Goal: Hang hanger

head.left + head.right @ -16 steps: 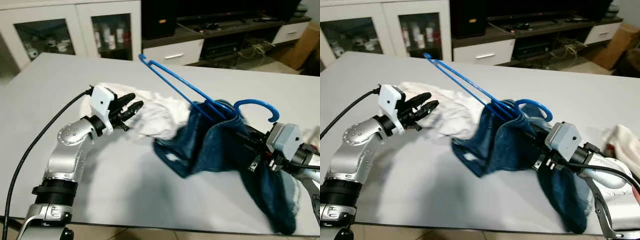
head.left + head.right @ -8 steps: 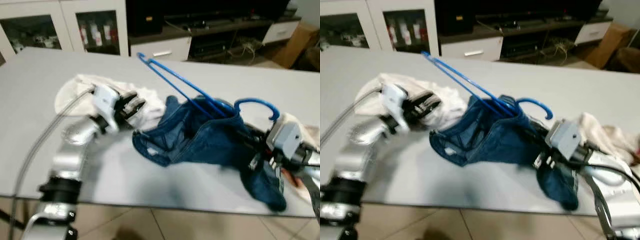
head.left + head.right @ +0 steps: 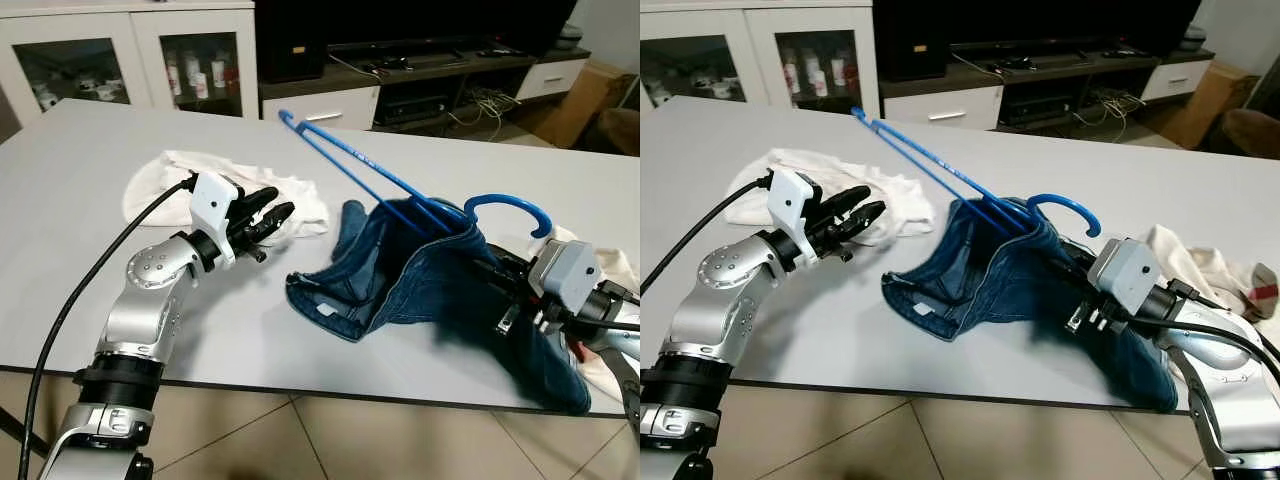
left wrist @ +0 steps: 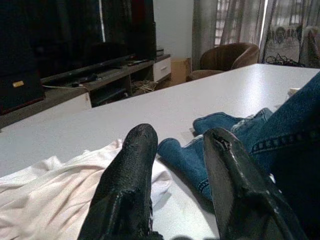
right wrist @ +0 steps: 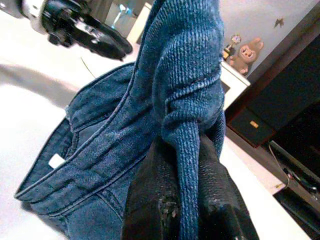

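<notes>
Near the right end of the grey table (image 3: 80,150), a pair of blue jeans (image 3: 420,290) is held up by the right gripper (image 5: 186,165), whose two black fingers are pressed together on a fold of the denim, as is shown plainly in the right wrist view. A blue plastic hanger (image 3: 400,190) is threaded into the jeans, its long bars slanting up toward the far edge of the table and its hook (image 3: 508,210) curling clear above the bunched cloth; one trouser leg hangs down to the near edge. Toward the left end, the left gripper (image 3: 268,216) is held just above the table with its fingers slightly spread and nothing between them, pointed at the jeans, beside a crumpled white garment (image 3: 170,180) that lies flat. It is judged that the garment has been got onto the hanger and lifted, while the hanging itself is not yet done: no rail or hook to receive it can be made out, and a carry is likely to be needed. How the hanger sits inside the jeans is hidden by the denim, and whether the gripper pinches the hanger as well cannot be told. A pale cloth (image 3: 1210,270) near the right edge is partly covered by the right arm
</notes>
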{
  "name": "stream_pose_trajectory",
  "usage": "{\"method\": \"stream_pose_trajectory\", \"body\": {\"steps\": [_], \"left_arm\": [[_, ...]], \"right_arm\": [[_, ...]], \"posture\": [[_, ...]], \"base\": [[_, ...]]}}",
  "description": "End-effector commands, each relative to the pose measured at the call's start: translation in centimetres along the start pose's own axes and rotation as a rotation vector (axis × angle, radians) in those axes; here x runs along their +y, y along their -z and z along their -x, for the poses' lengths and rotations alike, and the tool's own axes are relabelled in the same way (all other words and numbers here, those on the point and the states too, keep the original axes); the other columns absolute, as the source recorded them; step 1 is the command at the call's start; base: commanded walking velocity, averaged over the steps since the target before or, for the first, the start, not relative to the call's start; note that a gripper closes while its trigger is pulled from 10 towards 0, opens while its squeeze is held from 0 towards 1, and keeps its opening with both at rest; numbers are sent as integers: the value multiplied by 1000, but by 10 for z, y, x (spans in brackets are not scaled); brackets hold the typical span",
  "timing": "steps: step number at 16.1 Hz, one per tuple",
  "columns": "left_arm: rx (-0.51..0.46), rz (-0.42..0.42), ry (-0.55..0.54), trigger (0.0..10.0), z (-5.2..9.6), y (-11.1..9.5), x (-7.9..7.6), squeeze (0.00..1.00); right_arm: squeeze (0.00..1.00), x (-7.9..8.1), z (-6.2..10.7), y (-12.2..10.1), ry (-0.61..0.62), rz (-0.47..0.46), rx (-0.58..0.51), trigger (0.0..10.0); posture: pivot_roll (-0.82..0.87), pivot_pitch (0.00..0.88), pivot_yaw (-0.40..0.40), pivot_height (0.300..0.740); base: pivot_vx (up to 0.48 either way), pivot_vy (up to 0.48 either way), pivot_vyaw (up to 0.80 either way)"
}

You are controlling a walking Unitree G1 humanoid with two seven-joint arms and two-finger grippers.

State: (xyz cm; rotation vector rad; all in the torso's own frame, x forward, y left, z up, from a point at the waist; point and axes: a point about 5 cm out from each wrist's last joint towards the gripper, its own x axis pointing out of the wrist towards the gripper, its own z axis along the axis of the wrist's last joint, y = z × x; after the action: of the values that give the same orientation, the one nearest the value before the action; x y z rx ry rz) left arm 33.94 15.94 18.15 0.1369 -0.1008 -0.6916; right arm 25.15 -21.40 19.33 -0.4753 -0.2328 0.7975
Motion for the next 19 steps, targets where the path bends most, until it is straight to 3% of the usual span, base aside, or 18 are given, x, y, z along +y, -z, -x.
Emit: {"method": "stream_pose_trajectory", "body": {"steps": [1, 10, 15, 19], "left_arm": [[0, -15, -1, 10000, -3, -4, 0, 0], [-6, -19, -6, 10000, -3, -5, 0, 0], [-26, -24, -21, 10000, -3, -9, 2, 0], [-82, 47, -42, 10000, -4, -17, 5, 0]], "right_arm": [[0, -6, -3, -4, 20, 28, -19, 0], [0, -11, -4, -2, 42, 34, -22, 0], [0, -22, 2, -9, 55, 63, -22, 0], [0, -24, 4, -11, 54, 68, -23, 0]], "posture": [[-24, 41, -43, 740], [-20, 45, -48, 740], [-24, 45, -53, 740], [-27, 46, -56, 740]], "base": [[0, 0, 575], [0, 0, 576], [0, 0, 578], [0, 0, 577]]}}
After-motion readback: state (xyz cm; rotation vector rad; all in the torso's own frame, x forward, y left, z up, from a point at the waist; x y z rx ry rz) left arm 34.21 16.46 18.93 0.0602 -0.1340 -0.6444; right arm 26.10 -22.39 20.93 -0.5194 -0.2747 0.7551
